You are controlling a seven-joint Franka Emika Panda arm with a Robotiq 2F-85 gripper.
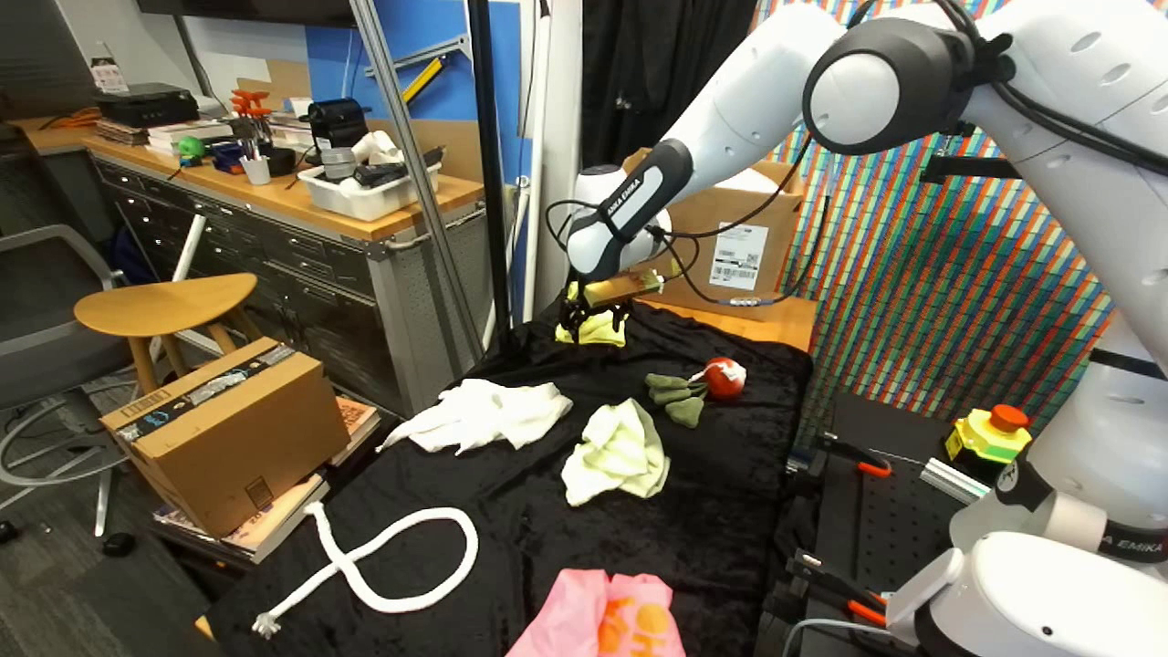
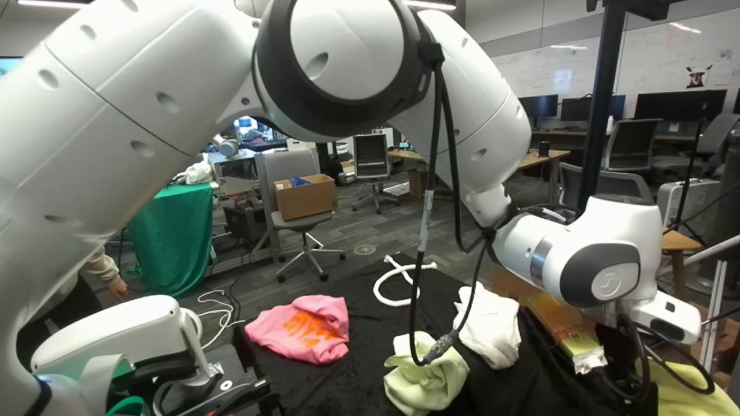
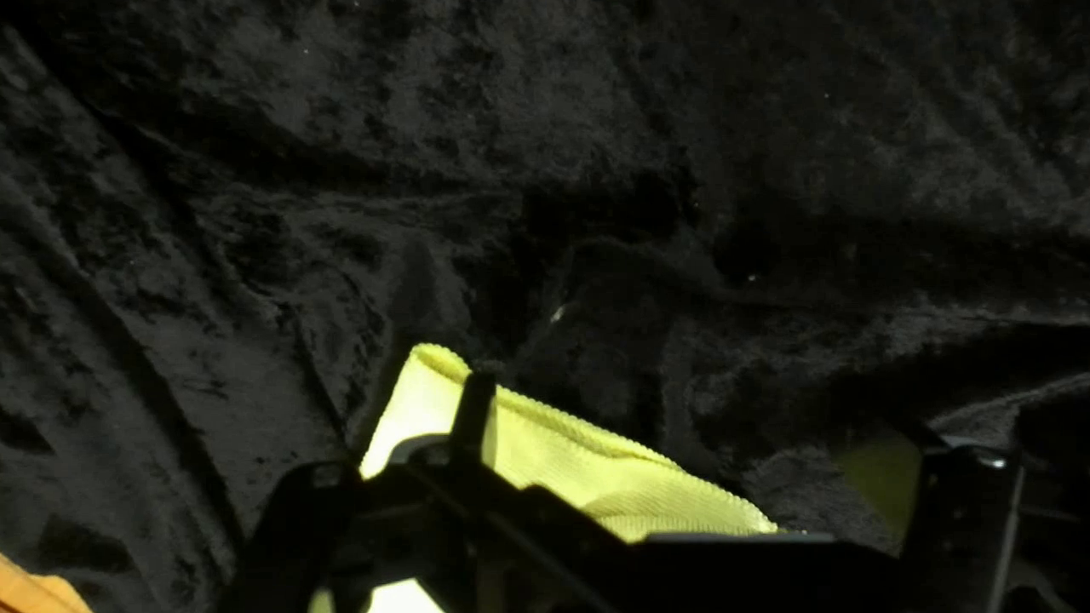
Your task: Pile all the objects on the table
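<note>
Cloths [image 1: 616,456] dot the table [image 1: 730,511]; a carton [image 2: 306,202] holds something blue [image 2: 298,181].

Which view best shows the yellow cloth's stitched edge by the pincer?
The wrist view: the yellow cloth appears closest there, its stitched edge distinct, though the pincer hides part. Both exterior views show the cloth smaller and partly covered, no stitching discernible.

EMIKA's readable on the dark trim [image 1: 624,197] of the arm [image 1: 730,105], just above the hand [image 1: 598,327], after the tail end of another word. Get EMIKA again on the band [image 1: 1131,545] at the arm's base [image 1: 1095,433], well apart from the hand. White label [image 1: 739,255] on the cardboard box [image 1: 703,217] behind the hand has a barcode, print's too small tho. Pink cloth [image 1: 570,616], far from the hand, has orange letters, can't piece a word together.
</note>
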